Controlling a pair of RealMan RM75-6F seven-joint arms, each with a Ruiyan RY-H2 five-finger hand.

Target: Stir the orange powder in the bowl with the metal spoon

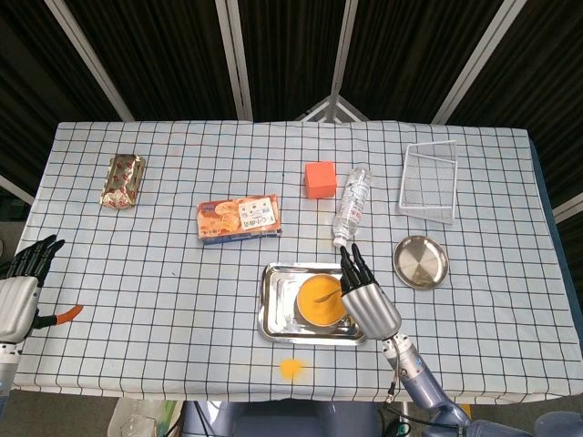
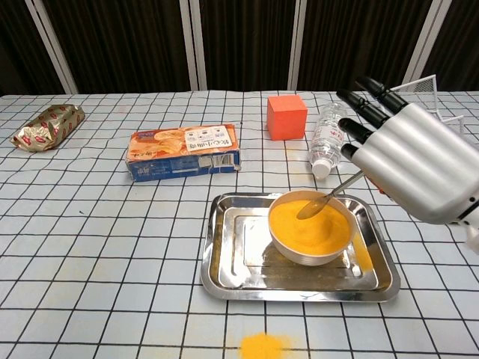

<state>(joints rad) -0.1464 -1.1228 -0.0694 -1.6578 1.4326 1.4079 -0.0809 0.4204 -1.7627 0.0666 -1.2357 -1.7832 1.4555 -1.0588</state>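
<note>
**Metal spoon held over the bowl of orange powder**

The metal spoon (image 2: 328, 198) is gripped by the right hand (image 2: 408, 161), its tip resting in the orange powder (image 2: 308, 224) of the bowl (image 2: 310, 254), just left of that hand. The bowl sits in a steel tray (image 2: 232, 262). Ahead of the hand lie a water bottle (image 2: 327, 138) and an orange cube (image 2: 287, 117); further left, a biscuit box (image 2: 183, 152) whose print cannot be read. Spilled powder (image 2: 262, 346) marks the counter (image 2: 90, 247). The left hand (image 1: 20, 289) is seen empty, fingers apart, its thumb orange-tipped.
</note>
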